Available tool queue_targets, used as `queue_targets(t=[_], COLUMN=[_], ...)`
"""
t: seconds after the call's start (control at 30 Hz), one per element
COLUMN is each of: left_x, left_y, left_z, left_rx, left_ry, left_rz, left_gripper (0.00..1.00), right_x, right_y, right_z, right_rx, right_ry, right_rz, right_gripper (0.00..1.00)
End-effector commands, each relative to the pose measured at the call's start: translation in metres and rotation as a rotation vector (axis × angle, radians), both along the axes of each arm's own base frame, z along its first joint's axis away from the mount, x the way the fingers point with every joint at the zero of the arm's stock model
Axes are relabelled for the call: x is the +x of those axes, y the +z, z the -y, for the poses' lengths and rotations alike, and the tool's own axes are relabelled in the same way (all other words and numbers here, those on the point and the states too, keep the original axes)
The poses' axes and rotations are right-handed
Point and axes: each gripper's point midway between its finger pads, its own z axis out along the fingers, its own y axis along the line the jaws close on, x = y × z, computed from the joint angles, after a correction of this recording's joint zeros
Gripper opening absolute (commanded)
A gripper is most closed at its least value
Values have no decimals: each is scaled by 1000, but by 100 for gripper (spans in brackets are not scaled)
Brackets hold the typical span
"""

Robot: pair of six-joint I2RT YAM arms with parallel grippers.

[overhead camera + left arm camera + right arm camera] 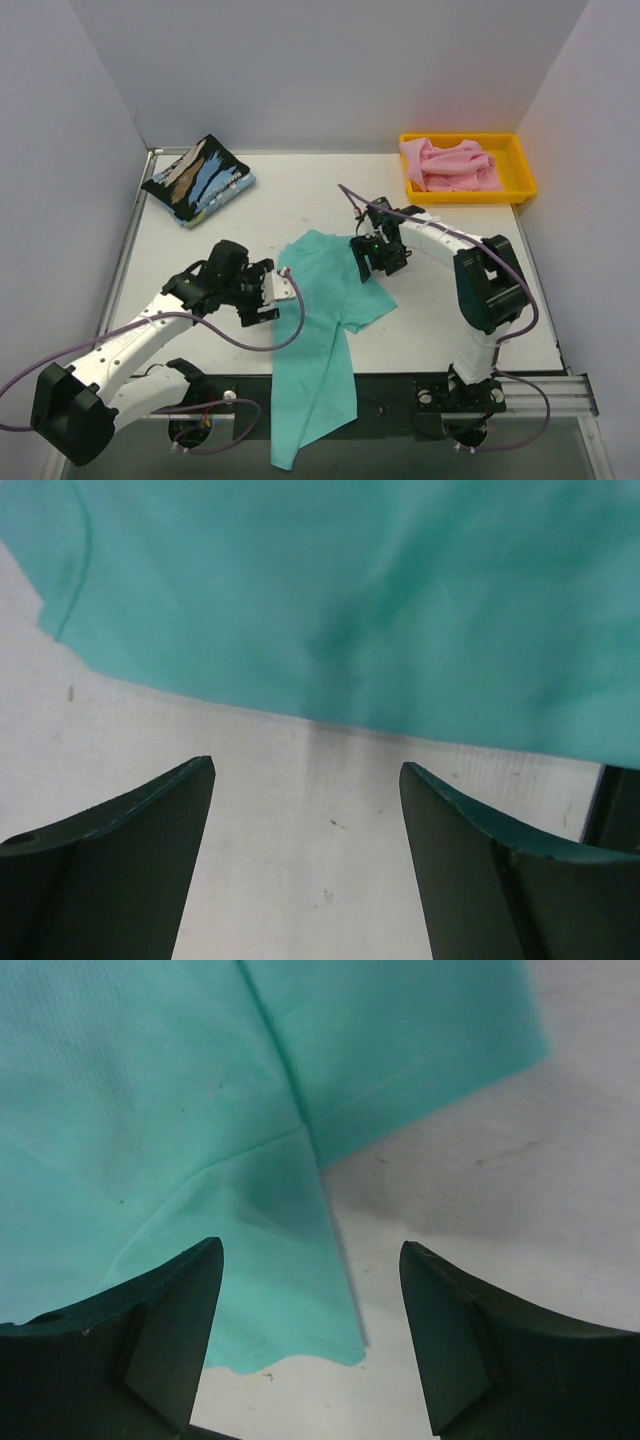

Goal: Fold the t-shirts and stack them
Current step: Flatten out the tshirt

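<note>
A teal-green t-shirt [325, 320] lies spread in the table's middle, its lower part hanging over the near edge. The black streaked t-shirt [198, 180] lies folded at the back left. The pink t-shirt [450, 165] is crumpled in the yellow tray [522, 170]. My left gripper [288, 287] is open and empty at the teal shirt's left edge; its wrist view shows the shirt [350, 590] just past the fingertips. My right gripper [366, 262] is open and empty over the shirt's upper right, above a sleeve and hem corner [290, 1290].
White walls enclose the table on the left, back and right. Purple cables trail from both arms. A black rail [400, 385] runs along the near edge under the hanging cloth.
</note>
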Motion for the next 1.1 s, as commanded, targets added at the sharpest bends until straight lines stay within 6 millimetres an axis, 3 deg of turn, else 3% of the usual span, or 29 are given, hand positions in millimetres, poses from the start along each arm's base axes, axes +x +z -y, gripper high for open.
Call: queue_targets(t=[0.0, 0.1, 0.13, 0.17, 0.2, 0.27, 0.5, 0.53, 0.57, 0.6, 0.63, 0.67, 0.7, 0.73, 0.77, 0.83, 0.87, 0.97, 1.03, 1.07], left_x=[-27, -29, -29, -28, -28, -26, -32, -29, -29, -27, -24, -19, -10, 1, 14, 64, 77, 158, 198, 207], left_y=[-28, -38, -41, -43, -46, -51, -72, -71, -76, -77, -82, -82, -89, -88, -96, -81, -77, -43, -15, -8], left_z=[-12, -1, 7, 10, 18, 30, 68, 73, 75, 79, 79, 81, 79, 84, 81, 88, 89, 87, 85, 84], left_rx=[164, 158, 156, 163, 168, 183, 127, 124, 128, 126, 144, 153, 198, 206, 254, 258, 254, 255, 255, 244], left_ry=[-221, -291, -326, -355, -394, -469, -749, -770, -794, -807, -833, -836, -825, -806, -773, -658, -611, -408, -312, -270], left_rz=[61, 112, 137, 163, 201, 262, 292, 314, 313, 324, 328, 342, 357, 400, 413, 498, 495, 588, 648, 643], left_gripper=[87, 88, 88, 89, 89, 90, 89, 80, 60, 51, 31, 23, 6, 0, 0, 0, 0, 0, 0, 0], right_x=[-5, -15, -19, -22, -24, -26, -9, -5, -5, -2, -2, -1, -1, -1, 0, 2, 4, 11, 23, 28], right_y=[-14, -34, -36, -39, -35, -23, 52, 69, 77, 93, 102, 117, 124, 137, 144, 159, 169, 188, 209, 215], right_z=[-8, 0, 0, 6, 3, 1, 12, 15, 15, 15, 15, 14, 13, 10, 9, 7, 6, 7, 18, 20], right_rx=[-174, -220, -216, -217, -187, -119, 154, 204, 226, 262, 278, 306, 320, 350, 364, 401, 419, 449, 476, 492], right_ry=[123, 79, 56, 37, 21, 2, -190, -215, -217, -218, -216, -210, -209, -203, -210, -221, -221, -265, -329, -351], right_rz=[58, 2, -15, -31, -37, -38, 49, 81, 96, 132, 151, 182, 196, 222, 233, 257, 277, 314, 362, 382], right_gripper=[66, 57, 39, 30, 13, 0, 0, 0, 0, 0, 0, 0, 0, 0, 0, 0, 0, 0, 0, 0])
